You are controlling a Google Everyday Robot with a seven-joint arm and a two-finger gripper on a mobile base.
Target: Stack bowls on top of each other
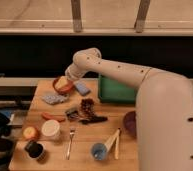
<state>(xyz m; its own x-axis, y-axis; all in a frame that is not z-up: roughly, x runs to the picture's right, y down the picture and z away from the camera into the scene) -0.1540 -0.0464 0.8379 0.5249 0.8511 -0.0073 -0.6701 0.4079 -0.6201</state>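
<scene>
The smaller glossy orange-red bowl (61,86) sits at the back left of the wooden table (85,160). My gripper (65,82) is high above this bowl's rim, and it covers part of the inside. The larger dark purple bowl (129,123) sits at the right edge of the table, and my white arm (155,105) partly hides it. The two bowls are far apart.
A green tray (115,91) stands at the back right. A blue sponge (82,89), grey cloth (54,98), brown pine cone (86,106), red pepper (52,116), white cup (51,130), orange fruit (30,133), black cup (34,148), fork (70,142), blue cup (99,151) and wooden utensils (115,141) lie around.
</scene>
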